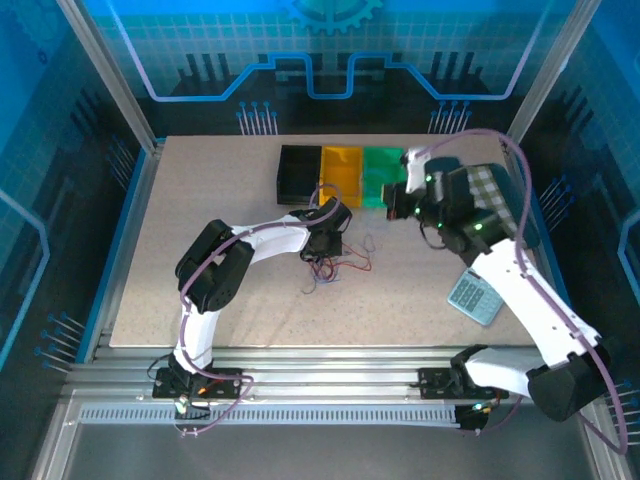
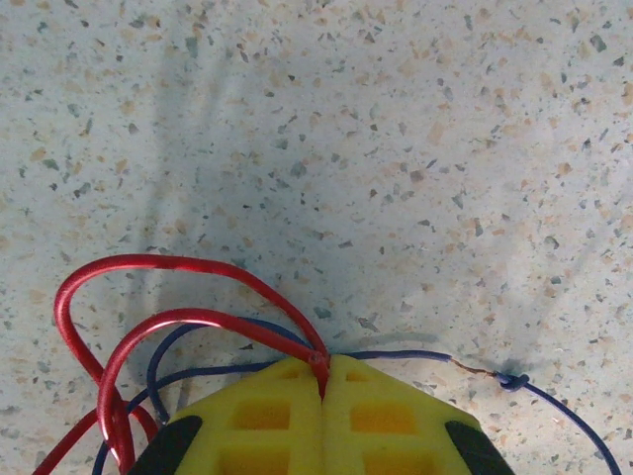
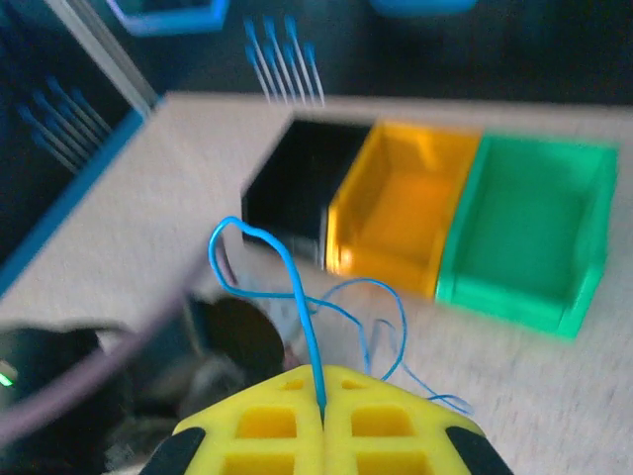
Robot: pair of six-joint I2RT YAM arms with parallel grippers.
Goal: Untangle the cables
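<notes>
A small tangle of thin cables, red and dark, lies mid-table. My left gripper is down at the tangle's far edge. In the left wrist view the yellow fingers of that gripper are shut on a red cable, which arcs away to the left in two loops. A blue-purple cable passes under the tips and has a small knot in it. My right gripper hovers near the bins. In its wrist view this gripper is shut on a light-blue cable, which curls up in a loop.
Black, yellow and green bins stand in a row at the back. A calculator lies at the right, and a checkered cloth sits behind the right arm. The left arm is blurred below the blue cable.
</notes>
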